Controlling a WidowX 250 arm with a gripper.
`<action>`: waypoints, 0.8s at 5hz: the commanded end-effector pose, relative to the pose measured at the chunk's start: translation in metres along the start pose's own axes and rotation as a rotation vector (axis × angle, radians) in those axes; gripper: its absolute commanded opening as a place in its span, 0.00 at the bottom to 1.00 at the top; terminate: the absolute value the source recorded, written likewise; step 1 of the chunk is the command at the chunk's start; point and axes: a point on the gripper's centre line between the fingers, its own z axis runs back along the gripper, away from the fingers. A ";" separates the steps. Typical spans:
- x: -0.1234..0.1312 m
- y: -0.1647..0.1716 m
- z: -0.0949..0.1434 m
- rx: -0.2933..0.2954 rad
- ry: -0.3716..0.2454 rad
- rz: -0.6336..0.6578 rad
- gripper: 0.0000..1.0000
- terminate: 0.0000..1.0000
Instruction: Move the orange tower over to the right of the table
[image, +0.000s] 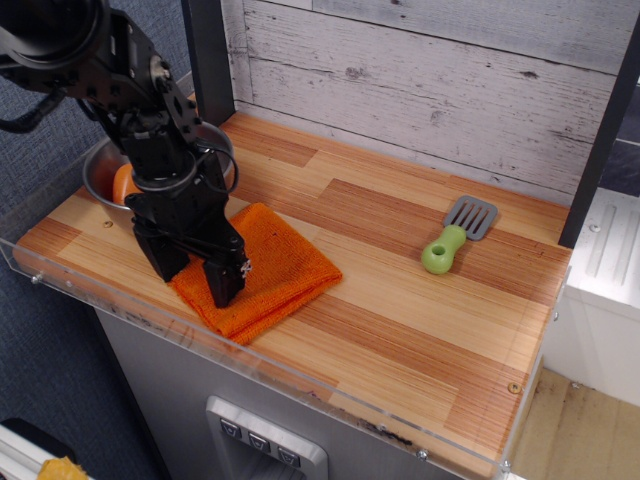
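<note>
Gripper (197, 276) hangs over the orange tower's (272, 270) left edge, jaws spread wide (nothing grasped), on the table's (400, 330) left side.

Bowl (100, 170) mostly behind gripper (196, 276)

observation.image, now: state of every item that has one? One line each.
tool: open, jaws spread, low over the towel's left part; contact unclear.
orange towel: folded flat on the table, near the front-left rim, not gripped.
steel bowl: upright at the back left, holding an orange object; mostly hidden by the arm.
green-handled spatula: lying flat, right of centre, apart from everything.
table: level.
</note>
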 end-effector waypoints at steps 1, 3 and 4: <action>0.006 -0.026 -0.021 0.010 0.057 -0.029 1.00 0.00; 0.008 -0.093 0.021 -0.031 0.045 -0.159 1.00 0.00; 0.002 -0.119 0.039 -0.040 0.016 -0.197 1.00 0.00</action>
